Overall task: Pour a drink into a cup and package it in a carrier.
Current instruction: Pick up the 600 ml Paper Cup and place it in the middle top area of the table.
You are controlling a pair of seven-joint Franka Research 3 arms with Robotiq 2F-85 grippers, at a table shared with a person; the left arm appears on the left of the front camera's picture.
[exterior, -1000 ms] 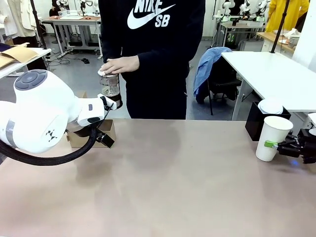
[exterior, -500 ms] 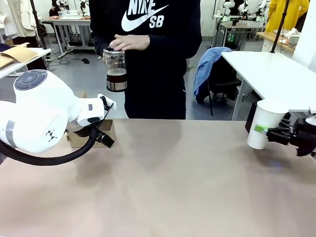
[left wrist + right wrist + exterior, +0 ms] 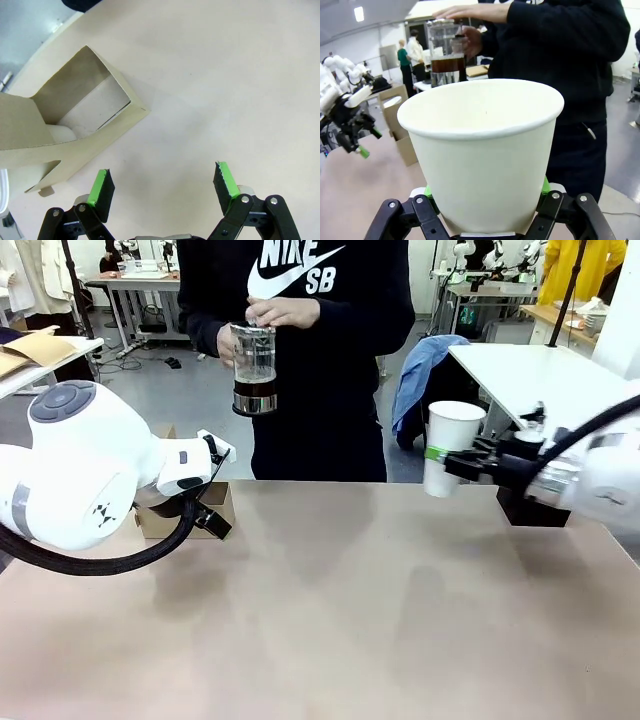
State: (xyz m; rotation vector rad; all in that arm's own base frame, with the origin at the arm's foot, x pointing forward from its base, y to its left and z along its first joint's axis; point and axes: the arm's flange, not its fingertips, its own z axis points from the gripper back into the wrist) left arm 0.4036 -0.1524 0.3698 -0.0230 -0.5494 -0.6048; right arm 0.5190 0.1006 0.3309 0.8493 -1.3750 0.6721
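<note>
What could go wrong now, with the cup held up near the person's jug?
The right hand grips the cup by its paper wall, above the table; it may squash or slip when filled. The jug is held well apart from the cup, so poured drink could miss and spill.

White cup (image 3: 455,433), dark brown drink (image 3: 255,396)

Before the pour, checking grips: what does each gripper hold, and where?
The right gripper clamps the cup by its sides at mid-height; the left gripper holds nothing.
</note>
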